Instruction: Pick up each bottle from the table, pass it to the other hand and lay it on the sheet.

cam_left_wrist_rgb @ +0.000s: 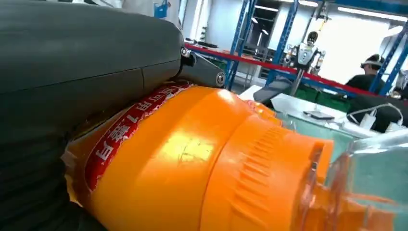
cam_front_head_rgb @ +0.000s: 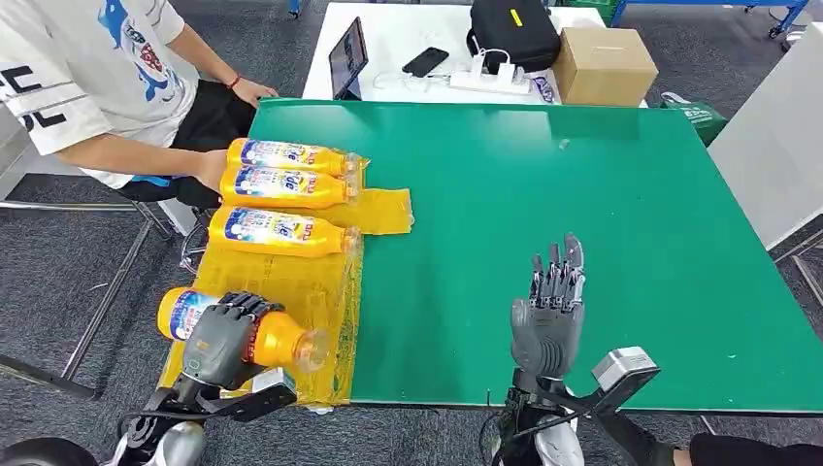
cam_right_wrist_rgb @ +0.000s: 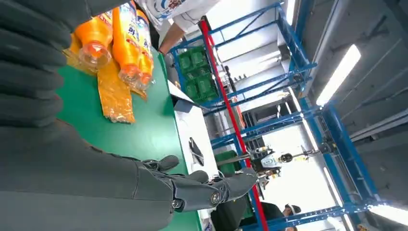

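Each grey hand [cam_front_head_rgb: 547,325] has dark fingers and a boxy silver wrist camera [cam_front_head_rgb: 624,370].

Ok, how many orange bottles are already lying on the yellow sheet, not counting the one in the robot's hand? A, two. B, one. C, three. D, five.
C: three orange bottles lie side by side on the yellow sheet, while the left hand holds a fourth bottle.
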Robot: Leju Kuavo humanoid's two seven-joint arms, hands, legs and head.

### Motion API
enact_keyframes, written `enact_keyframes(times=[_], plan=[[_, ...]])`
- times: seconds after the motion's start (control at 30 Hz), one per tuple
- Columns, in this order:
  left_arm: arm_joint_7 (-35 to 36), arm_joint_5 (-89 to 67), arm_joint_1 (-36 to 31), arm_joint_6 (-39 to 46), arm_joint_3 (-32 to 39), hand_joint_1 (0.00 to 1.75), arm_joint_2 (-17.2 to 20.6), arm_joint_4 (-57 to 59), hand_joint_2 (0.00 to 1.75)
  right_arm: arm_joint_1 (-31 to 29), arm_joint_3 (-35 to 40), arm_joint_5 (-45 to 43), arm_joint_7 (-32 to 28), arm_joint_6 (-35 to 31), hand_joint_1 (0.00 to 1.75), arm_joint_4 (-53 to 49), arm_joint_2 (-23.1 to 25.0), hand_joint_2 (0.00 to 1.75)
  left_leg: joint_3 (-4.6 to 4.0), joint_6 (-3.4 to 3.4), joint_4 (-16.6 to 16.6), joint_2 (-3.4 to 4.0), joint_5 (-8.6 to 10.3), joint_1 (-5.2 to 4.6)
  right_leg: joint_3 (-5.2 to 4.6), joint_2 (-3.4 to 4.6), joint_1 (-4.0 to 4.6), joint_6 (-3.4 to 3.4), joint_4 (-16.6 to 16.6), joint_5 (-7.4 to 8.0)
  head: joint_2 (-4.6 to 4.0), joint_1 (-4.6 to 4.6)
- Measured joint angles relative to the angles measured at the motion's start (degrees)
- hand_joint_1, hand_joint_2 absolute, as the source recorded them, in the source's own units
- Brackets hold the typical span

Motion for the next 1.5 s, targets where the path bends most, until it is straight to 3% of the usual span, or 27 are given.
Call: enact_keyframes(times=[0.37,0.9,1.5], plan=[[2.1,-4.1,-5.1,2.8,-3.0,1.75,1.6,4.3,1.75,-1.3,1.3,5.5,0.1,-0.9,0.00,0.4,0.0,1.75,0.01,-0.02,0.0,-0.03,0.03,0.00,0.00,-0.01,0.00,0.01,0.0,0.01,0.00,0.02],[4.7,-6.6,-19.1,4.0,-5.2,1.75,0.0,21.2,1.75,-4.5,9.8,12.5,1.9,-0.3,0.00,5.3,-0.2,1.75,0.01,-0.03,0.0,0.01,0.05,0.00,0.00,0.00,0.00,0.01,0.0,0.02,0.00,0.00],[6.8,-6.1,-24.6,-4.2,-7.4,1.75,0.0,33.2,1.75,-4.9,11.5,12.4,2.2,0.8,0.00,7.6,-0.4,1.75,0.00,-0.03,0.0,-0.06,0.05,0.00,0.06,-0.02,0.00,0.01,0.0,0.02,0.00,0.00]])
